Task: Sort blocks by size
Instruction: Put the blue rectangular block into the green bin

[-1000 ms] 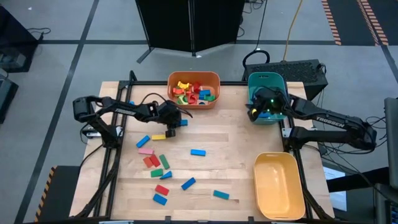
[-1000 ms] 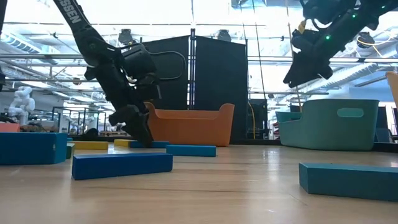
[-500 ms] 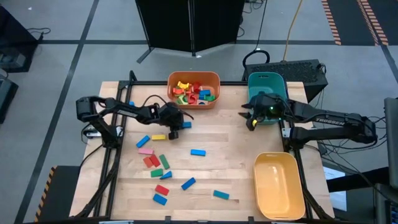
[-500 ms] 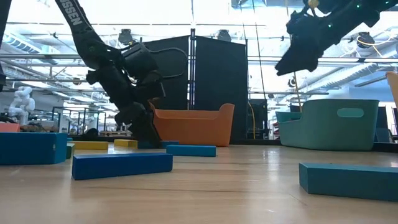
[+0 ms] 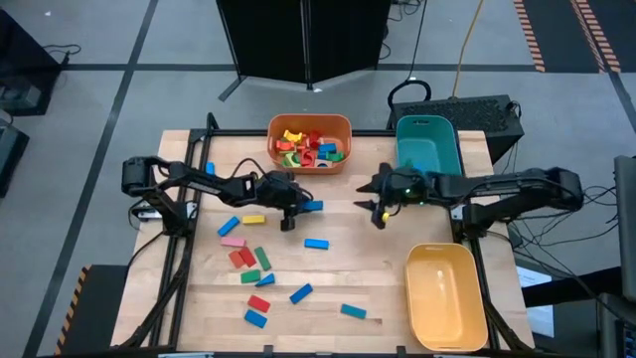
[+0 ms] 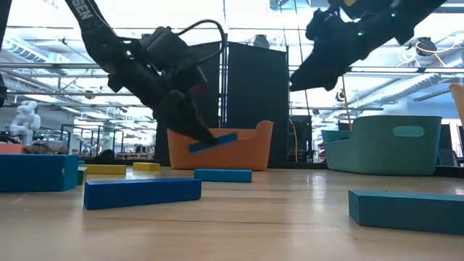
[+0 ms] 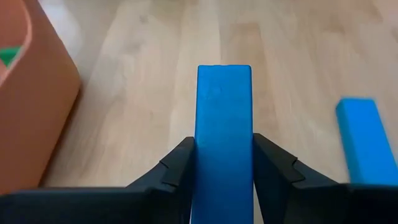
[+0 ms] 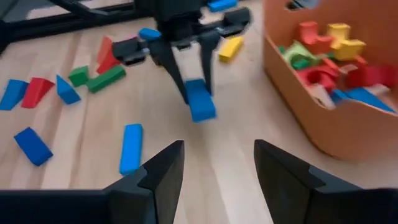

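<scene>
My left gripper (image 5: 298,208) is shut on a long blue block (image 7: 224,118), held above the table's middle just in front of the orange bin (image 5: 309,157). My right gripper (image 5: 374,207) hangs open and empty in the air to the right of it, facing it. In the right wrist view the same blue block (image 8: 200,103) shows between the other arm's fingers. More blocks lie flat on the table: a blue one (image 5: 316,243), a yellow one (image 5: 253,219), and red and green ones (image 5: 248,259). My left gripper pinches the blue block's two long sides (image 7: 205,163) between its two fingers (image 7: 179,167). The fingers come slanting down from the table's left and lie along the block, whose free end (image 7: 224,70) sticks out past them. The block (image 6: 213,142) is lifted clear of the table and tilted.
The orange bin holds several coloured blocks (image 5: 308,144). A teal bin (image 5: 425,149) stands at the far right and a yellow bin (image 5: 445,295) at the near right. Loose blocks (image 5: 260,308) are scattered over the near left; bare wood lies between the grippers.
My left gripper has lifted the blue block off the table and carried it toward the table's middle, tipping toward level. My right gripper has swung from above the teal bin toward the table's middle, coming a little lower and staying open.
</scene>
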